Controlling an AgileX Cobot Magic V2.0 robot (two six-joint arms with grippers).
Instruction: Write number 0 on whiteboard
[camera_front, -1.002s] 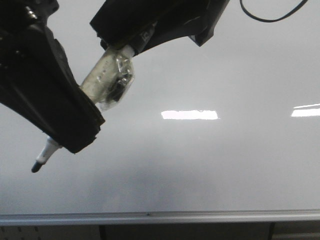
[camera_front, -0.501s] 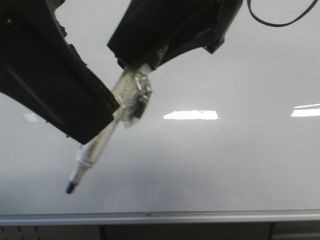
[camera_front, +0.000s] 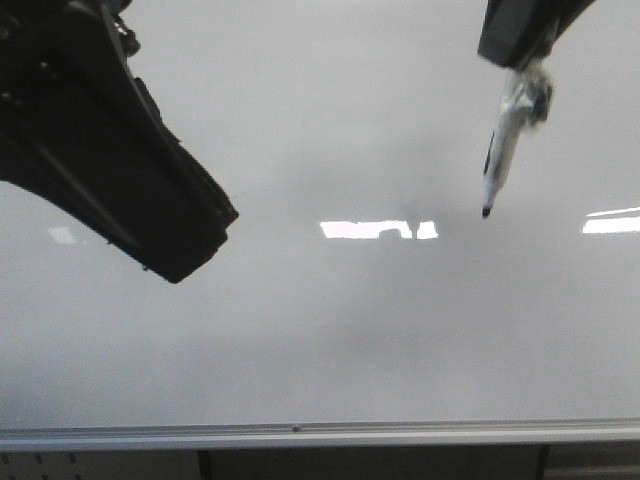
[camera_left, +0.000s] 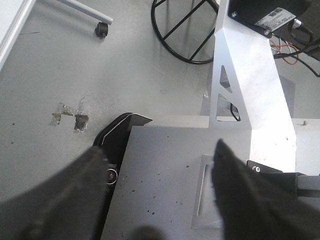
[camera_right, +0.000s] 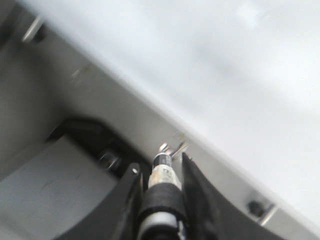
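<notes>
Glossy pale grey-white whiteboard (camera_front: 330, 330) fills the front view, silver rail along its bottom edge, bright rectangular light reflections across the mid band. No drawn 0 can be made out on the board surface.

R gripper (camera_front: 515, 70) sits top right of front view, clamped on a marker (camera_front: 500, 165) w/ clear wrap bunched around the barrel just under the fingers. Marker hangs below the claw, tip down and slightly tilted; whether the tip touches the board can't be told. In the right wrist view, R gripper (camera_right: 159, 187) has both fingers (camera_right: 127, 200) pressed tight against the marker (camera_right: 161, 180) barrel, board edge blurred beyond it.

L gripper (camera_left: 160, 190): dark fingers spread wide apart, nothing between them, grey floor & a metal base plate (camera_left: 165, 190) beyond. In the front view the L arm (camera_front: 110, 170) is well apart from the R claw, on its far side, away from the marker.
</notes>
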